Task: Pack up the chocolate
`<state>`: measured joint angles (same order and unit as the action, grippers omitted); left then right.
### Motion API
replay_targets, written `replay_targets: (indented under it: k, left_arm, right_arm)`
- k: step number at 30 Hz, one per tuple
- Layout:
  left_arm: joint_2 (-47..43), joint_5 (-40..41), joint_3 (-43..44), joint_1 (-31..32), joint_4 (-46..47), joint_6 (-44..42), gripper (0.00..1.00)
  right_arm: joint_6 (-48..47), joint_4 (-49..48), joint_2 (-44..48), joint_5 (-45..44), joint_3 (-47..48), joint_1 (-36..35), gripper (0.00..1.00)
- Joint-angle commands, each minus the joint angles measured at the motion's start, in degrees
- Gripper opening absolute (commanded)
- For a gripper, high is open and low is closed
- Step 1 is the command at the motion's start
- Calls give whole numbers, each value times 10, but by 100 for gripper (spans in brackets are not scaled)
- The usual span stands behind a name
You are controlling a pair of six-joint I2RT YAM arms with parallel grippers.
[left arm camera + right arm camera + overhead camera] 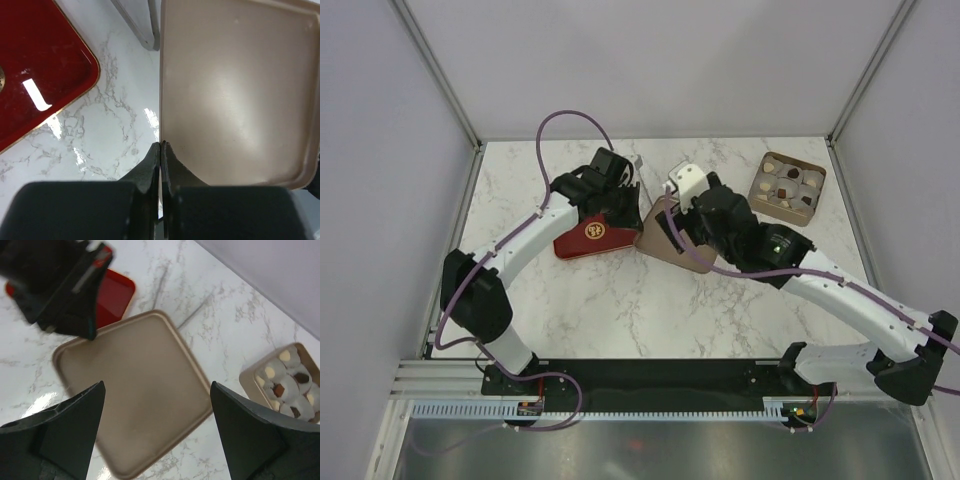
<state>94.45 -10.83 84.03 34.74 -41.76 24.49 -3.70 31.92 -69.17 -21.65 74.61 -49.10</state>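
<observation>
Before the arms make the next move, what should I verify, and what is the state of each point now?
1. Left gripper shut on the rim of the beige tray: ok.
2. Right gripper open above the tray: ok.
3. Tray interior free of objects: ok.
4. Chocolate seated in its compartment box: ok.
5. Red lid apart from the tray: ok.
6. Tray lying flat on the table: cannot tell.

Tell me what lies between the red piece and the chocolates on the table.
The tan lid lies between the red piece and the chocolates; beside it there are thin grey sticks on the marble. The right wrist view shows this best.
</observation>
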Motion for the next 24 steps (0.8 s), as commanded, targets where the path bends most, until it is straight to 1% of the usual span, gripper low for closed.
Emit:
replay_targets:
  k: [1, 2, 4, 5, 7, 9, 10, 13, 16, 20, 24]
  left_arm:
    - [-1, -37, 49, -22, -10, 14, 2]
    - [-1, -37, 52, -26, -18, 13, 2]
    - [1, -45, 57, -35, -24, 13, 2]
    - [0, -47, 55, -37, -24, 13, 2]
    - [-4, -43, 49, -39, -25, 16, 2]
    - [-5, -43, 42, -41, -28, 18, 2]
    - [-6, -43, 40, -42, -30, 20, 2]
    - [-12, -41, 32, -49, -32, 26, 2]
    - [-20, -41, 27, -53, -34, 27, 2]
    - [-31, -43, 17, -55, -38, 28, 2]
    - [-42, -45, 2, -56, -42, 26, 2]
  right_arm:
    - [-57, -39, 3, -64, 3, -71, 94]
    - [-65, -41, 2, -69, -2, -105, 93]
    - [-91, -41, -6, -106, -10, -141, 92]
    - [-101, -41, -21, -115, -13, -170, 91]
    - [-122, -43, -38, -141, -34, -192, 89]
    - [-135, -54, -59, -183, -57, -230, 89]
    - [-147, -55, -65, -212, -61, -242, 88]
    - [-170, -55, -95, -242, -60, -286, 88]
    - [-189, -54, -120, -269, -60, -296, 88]
    - [-225, -63, -162, -340, -66, -296, 88]
    - [-266, -101, -183, -356, -81, -283, 87]
